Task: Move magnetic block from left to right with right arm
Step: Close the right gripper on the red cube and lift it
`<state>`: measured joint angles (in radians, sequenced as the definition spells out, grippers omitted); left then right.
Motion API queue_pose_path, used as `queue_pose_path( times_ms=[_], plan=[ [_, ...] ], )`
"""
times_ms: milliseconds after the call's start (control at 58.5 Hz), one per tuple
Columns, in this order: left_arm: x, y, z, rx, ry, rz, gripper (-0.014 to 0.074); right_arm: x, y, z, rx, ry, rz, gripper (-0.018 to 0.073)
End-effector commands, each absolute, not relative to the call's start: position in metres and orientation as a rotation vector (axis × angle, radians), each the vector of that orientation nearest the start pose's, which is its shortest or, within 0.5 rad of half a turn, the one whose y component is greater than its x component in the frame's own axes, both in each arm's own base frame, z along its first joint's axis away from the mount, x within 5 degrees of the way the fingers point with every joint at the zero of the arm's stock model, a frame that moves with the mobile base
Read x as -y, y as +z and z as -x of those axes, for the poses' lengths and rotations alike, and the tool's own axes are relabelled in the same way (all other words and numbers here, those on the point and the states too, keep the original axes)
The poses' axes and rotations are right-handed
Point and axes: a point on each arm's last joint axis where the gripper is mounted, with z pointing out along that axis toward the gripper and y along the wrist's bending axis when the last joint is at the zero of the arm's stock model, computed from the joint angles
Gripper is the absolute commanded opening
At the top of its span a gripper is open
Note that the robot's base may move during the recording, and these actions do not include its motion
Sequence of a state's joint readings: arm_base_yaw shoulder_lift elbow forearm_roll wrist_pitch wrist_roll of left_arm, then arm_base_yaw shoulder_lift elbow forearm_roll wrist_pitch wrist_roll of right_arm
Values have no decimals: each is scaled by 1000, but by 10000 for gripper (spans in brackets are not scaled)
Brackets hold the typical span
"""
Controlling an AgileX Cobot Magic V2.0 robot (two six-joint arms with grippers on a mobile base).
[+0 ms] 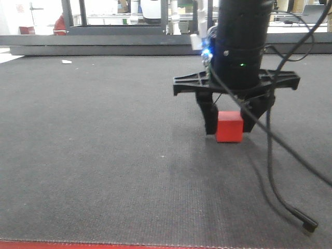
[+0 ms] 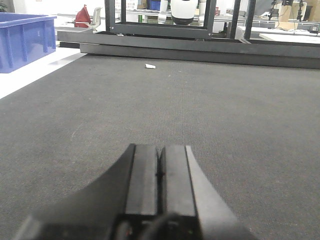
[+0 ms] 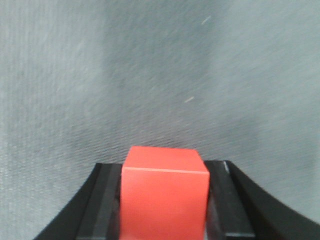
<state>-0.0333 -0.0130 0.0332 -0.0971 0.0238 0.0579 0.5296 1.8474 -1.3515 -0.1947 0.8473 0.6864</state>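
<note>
The magnetic block (image 1: 229, 126), a small bright-red cube, sits between the two black fingers of my right gripper (image 1: 229, 129) at right of centre over the dark mat (image 1: 104, 155). The gripper points straight down. In the right wrist view the magnetic block (image 3: 165, 195) fills the gap, and both pads of the right gripper (image 3: 165, 167) press against its sides. Its underside is at or just above the mat; I cannot tell which. My left gripper (image 2: 160, 150) is shut with nothing in it, low over bare mat.
A black cable (image 1: 290, 207) trails from the right arm down onto the mat at the front right. A white scrap (image 2: 150, 66) lies far back, near a low metal frame (image 2: 200, 42). A blue bin (image 2: 22, 40) stands off the mat at left.
</note>
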Motion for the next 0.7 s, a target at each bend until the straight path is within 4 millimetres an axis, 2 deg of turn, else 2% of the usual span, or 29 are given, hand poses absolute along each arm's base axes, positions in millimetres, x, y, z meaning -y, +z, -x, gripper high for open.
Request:
queue_pose_path(
  times_ms=[0, 120, 188, 342, 530, 684],
  plan=[
    [2, 206, -55, -1443, -69, 11, -126, -165, 270, -338, -2632, 143, -31, 224],
    [2, 206, -55, -1443, -69, 11, -126, -141, 291, -333, -2573, 147, 53, 224],
    [2, 206, -55, -1443, -69, 11, -126, -121, 304, -327, -2532, 143, 71, 224],
    [2, 206, -55, -1443, -69, 11, -126, -77, 315, -303, -2465, 113, 75, 224],
    [2, 206, -55, -1443, -69, 11, -126, -34, 308, -262, -2406, 74, 41, 224],
    [2, 206, -55, -1443, -69, 11, -126, -21, 299, -221, -2355, 51, 58, 224]
  ],
)
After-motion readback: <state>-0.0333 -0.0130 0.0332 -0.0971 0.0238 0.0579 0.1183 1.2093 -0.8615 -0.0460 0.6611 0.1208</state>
